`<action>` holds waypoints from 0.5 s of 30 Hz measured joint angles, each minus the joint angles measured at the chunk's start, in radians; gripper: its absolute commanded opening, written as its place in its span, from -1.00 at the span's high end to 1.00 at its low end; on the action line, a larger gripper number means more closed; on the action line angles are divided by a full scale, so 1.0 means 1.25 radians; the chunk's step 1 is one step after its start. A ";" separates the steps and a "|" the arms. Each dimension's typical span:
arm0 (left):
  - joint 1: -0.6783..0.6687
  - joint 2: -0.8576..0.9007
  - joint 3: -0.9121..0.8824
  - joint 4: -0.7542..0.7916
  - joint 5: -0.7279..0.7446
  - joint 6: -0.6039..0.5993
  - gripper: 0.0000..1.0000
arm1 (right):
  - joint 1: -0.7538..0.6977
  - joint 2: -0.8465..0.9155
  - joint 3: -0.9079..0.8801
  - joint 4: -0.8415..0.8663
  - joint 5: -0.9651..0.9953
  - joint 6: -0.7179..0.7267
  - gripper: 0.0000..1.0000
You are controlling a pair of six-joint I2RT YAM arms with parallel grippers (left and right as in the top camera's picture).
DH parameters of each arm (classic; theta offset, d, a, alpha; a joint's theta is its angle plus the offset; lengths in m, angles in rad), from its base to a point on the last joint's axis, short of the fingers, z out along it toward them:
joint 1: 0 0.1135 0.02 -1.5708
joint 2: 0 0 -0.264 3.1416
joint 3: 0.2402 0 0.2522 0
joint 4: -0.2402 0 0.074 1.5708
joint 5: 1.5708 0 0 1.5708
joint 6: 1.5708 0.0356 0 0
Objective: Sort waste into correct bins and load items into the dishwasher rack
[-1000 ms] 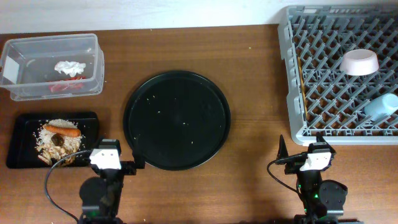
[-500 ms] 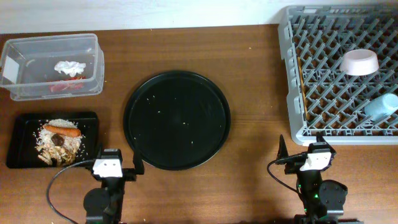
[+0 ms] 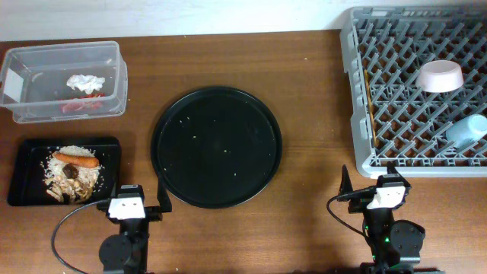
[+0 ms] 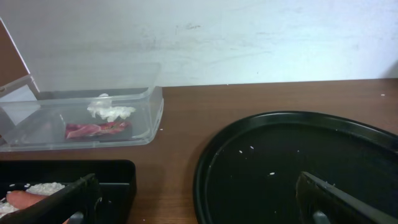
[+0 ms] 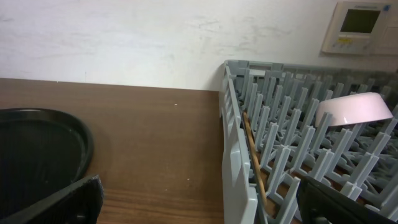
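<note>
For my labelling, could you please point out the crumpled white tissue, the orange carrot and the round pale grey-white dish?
crumpled white tissue [image 3: 84, 82]: overhead view, middle of the wad.
orange carrot [image 3: 75, 159]: overhead view, middle of its length.
round pale grey-white dish [image 3: 440, 75]: overhead view, centre of its top.

The clear box [image 3: 38, 85] sits at the far left, with white tissue [image 3: 84, 82] and a red wrapper [image 3: 76, 106] inside. Just in front of it, the flat black tray [image 3: 27, 164] holds rice [image 3: 74, 151], an orange carrot [image 3: 76, 160] and a brown lump [image 3: 68, 172]. On the far right, the big grey rack [image 3: 396, 91] holds a pale dish [image 3: 440, 76], a blue cup [image 3: 466, 131] and chopsticks [image 3: 370, 106] near its left side.
</note>
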 measured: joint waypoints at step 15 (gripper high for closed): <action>0.030 0.000 0.000 0.000 0.000 0.010 -0.98 | 0.000 0.000 0.000 0.000 0.000 -0.001 -0.97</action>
